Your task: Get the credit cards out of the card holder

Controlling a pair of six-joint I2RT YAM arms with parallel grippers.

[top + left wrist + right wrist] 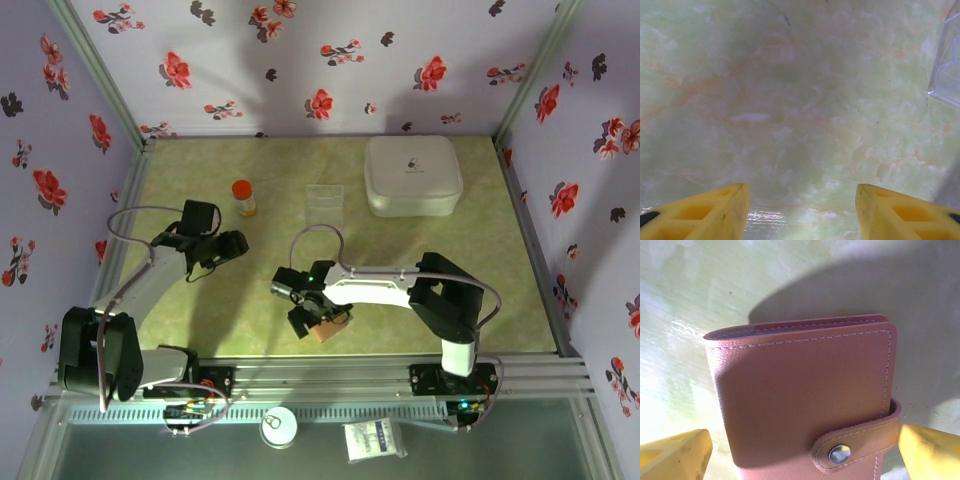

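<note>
The green marbled worktop point(480, 290) carries a white rounded-square box point(413, 175) near its far right corner. A clear plastic container point(325, 205) sits at the middle of the far edge, with an orange-capped bottle point(244, 197) left of it. My left gripper point(802, 210) hangs over bare worktop on the left side, fingers well apart and holding nothing. My right gripper point(805, 455) is spread wide astride the tan card holder point(805, 390). The holder lies closed near the middle of the near edge, its strap fastened by a metal snap point(839, 453).
</note>
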